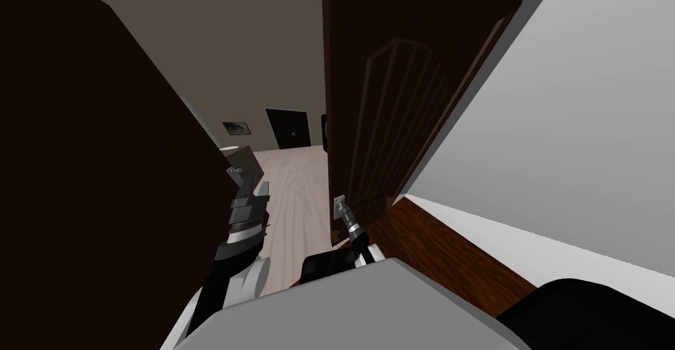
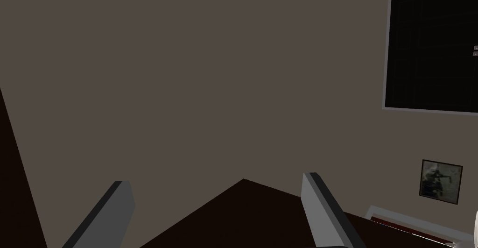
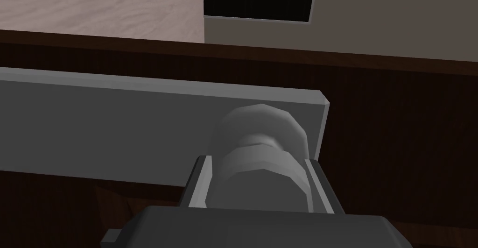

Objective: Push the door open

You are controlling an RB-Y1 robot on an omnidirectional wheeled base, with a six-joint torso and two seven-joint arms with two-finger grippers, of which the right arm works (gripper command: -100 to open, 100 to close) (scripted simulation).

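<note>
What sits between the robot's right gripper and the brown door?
A grey knob: the right gripper has its fingers pressed on the knob's sides. Behind it a grey plate lies flat on the door. The right wrist view shows this.

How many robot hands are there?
2. The left hand is held up, open, beside a dark brown surface. The right hand is shut on the grey knob of the brown door.
</note>
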